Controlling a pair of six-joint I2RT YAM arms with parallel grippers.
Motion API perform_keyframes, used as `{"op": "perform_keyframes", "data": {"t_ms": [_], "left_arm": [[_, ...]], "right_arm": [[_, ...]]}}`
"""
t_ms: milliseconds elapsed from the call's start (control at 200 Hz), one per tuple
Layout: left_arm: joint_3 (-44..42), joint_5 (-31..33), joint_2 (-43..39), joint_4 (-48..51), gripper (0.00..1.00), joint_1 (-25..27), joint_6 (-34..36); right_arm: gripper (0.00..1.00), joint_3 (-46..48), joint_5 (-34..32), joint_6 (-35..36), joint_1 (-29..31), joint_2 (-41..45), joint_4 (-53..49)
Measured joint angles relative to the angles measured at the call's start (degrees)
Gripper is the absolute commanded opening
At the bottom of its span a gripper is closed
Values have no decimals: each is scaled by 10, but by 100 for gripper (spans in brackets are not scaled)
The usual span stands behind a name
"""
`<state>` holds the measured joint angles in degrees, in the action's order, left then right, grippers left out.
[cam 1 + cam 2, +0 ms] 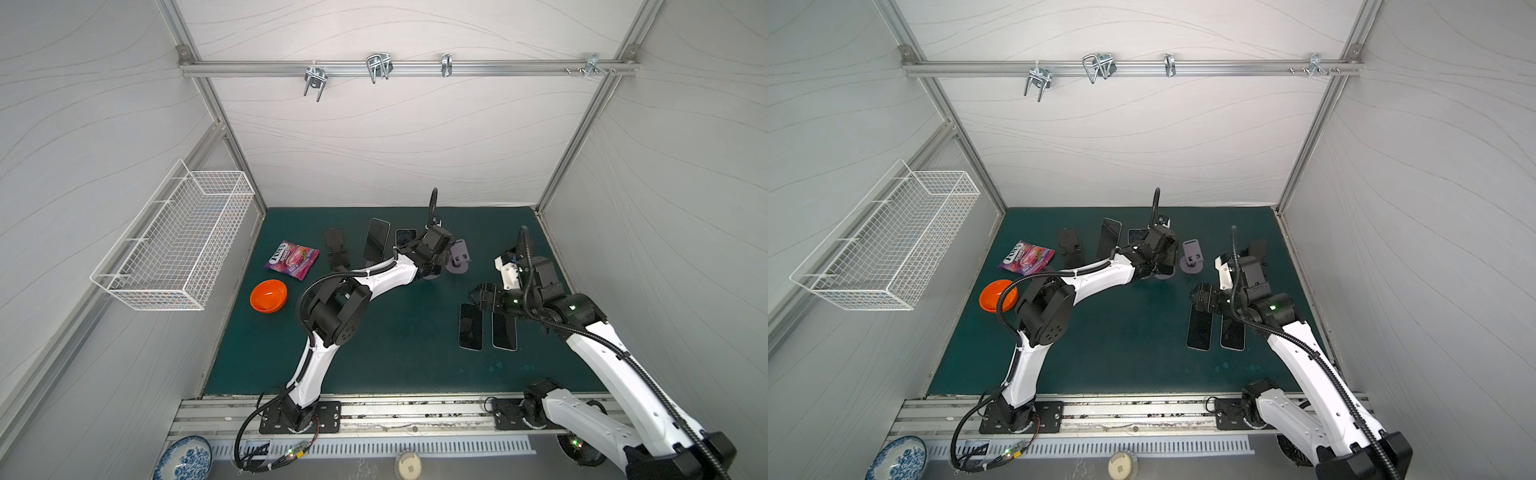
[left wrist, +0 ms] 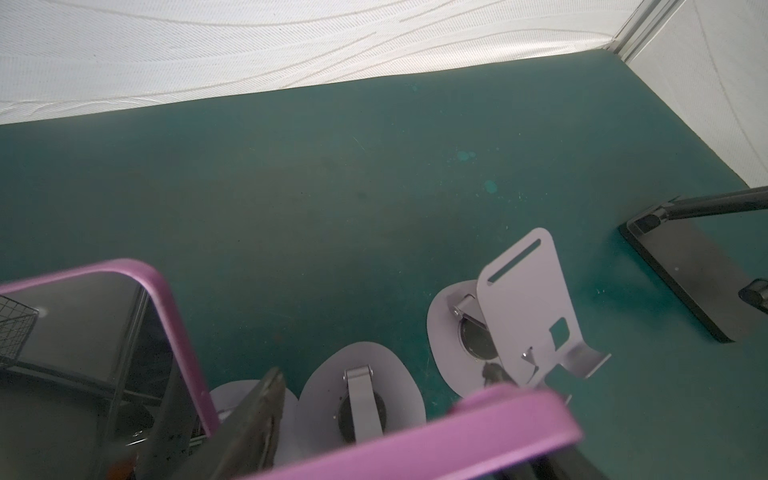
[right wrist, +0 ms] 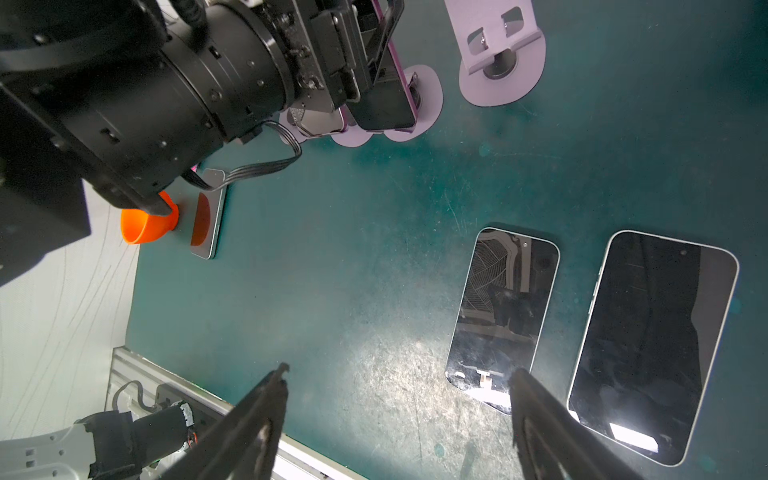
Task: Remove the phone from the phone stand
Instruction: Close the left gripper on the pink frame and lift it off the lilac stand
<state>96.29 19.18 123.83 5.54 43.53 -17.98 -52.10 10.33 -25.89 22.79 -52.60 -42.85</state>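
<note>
My left gripper [image 3: 374, 70] is shut on a phone [image 3: 386, 95] with a dark screen and a purple edge, gripping its sides. The phone's purple edge [image 2: 415, 440] runs across the left wrist view, in front of a lilac phone stand [image 2: 360, 395] with a round base. The phone's lower end is close to that base [image 3: 430, 97]; I cannot tell if they touch. In both top views the left gripper [image 1: 434, 251] [image 1: 1160, 253] hides this phone. My right gripper [image 3: 401, 372] [image 1: 478, 297] hangs open and empty over the green mat.
An empty lilac stand [image 1: 459, 259] [image 2: 523, 316] stands just right of the left gripper. A second purple-edged phone [image 2: 83, 332] leans to its left. Two phones [image 3: 505, 316] [image 3: 652, 345] lie flat by the right gripper. Further left are black stands [image 1: 334, 247], a candy bag [image 1: 292, 259] and an orange bowl [image 1: 269, 296].
</note>
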Motion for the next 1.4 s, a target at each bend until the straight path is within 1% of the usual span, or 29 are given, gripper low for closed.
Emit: {"op": "perform_keyframes", "data": {"t_ms": [755, 1400], "left_arm": [[-17, -2, -9, -14, 67, 0, 3], [-59, -13, -43, -16, 67, 0, 7]], "right_arm": [[82, 0, 0, 0, 0, 1, 0], [81, -6, 8, -3, 0, 4, -1]]}}
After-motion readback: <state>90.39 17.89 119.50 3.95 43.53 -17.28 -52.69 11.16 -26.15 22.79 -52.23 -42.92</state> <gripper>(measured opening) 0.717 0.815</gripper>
